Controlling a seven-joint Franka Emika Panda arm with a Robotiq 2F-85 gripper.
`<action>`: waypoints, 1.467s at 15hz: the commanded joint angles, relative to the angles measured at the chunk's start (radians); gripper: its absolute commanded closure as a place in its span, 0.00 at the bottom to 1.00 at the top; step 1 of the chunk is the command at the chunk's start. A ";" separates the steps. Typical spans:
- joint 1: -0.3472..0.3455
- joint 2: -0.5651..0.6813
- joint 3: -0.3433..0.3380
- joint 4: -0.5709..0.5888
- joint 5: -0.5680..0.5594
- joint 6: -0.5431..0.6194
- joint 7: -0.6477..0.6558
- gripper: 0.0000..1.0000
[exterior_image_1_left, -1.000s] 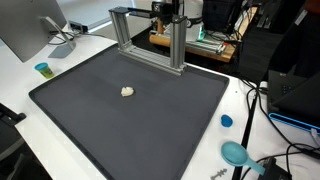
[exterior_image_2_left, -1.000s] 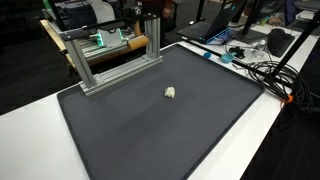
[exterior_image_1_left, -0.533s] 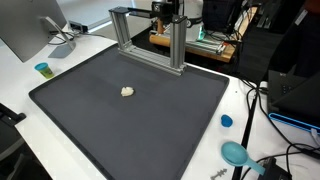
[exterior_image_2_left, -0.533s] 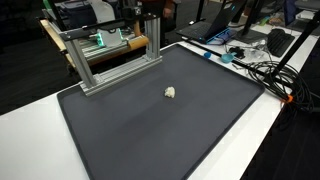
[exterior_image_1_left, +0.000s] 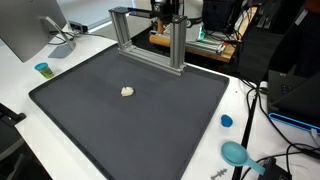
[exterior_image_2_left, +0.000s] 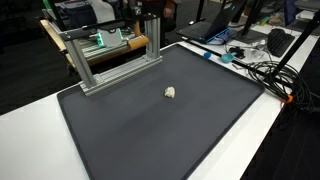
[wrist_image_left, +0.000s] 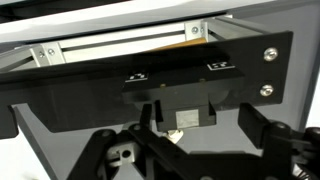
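One small blue cup (exterior_image_1_left: 42, 69) stands just off the left edge of the black mat (exterior_image_1_left: 130, 130). Left of the mat's centre lies a white lump (exterior_image_1_left: 127, 91). At the mat's far edge stands the aluminium frame (exterior_image_1_left: 178, 45). The gripper (exterior_image_1_left: 165, 12) hangs by the frame's top bar, jaws spread wide, gripping nothing.

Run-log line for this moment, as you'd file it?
gripper open, holding nothing | beside aluminium frame | white lump untouched on dark mat
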 joint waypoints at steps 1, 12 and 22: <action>0.002 0.015 -0.006 -0.002 -0.024 0.013 0.005 0.20; 0.013 -0.005 -0.027 -0.011 -0.034 -0.021 -0.047 0.28; 0.024 -0.061 -0.042 -0.052 -0.019 -0.010 -0.081 0.29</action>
